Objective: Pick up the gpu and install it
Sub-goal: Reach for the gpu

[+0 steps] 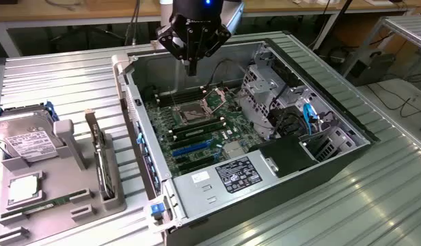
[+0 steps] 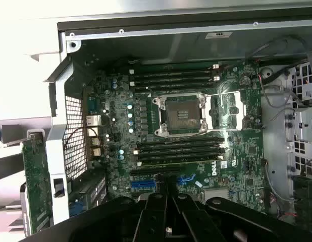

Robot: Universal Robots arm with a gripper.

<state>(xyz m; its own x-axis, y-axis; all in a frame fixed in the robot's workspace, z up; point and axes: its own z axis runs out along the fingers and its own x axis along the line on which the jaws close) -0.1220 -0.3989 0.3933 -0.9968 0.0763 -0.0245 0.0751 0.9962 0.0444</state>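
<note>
Tool (image 1: 191,69): shut, nothing held, hung over the motherboard (image 1: 220,125).
Case (image 1: 337,110): one, laid open on the counter (image 1: 53,77).
Gpu (image 1: 100,154): one, stood on edge in the grey holder (image 1: 67,184), well apart from the tool.
Grip: best taken by the upper edge, squarely, then lifted straight.
Hard drive (image 1: 26,138): one, farthest off.

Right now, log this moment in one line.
gripper: shut, empty, over open case | gpu: upright in holder, beside case | install: not done
</note>
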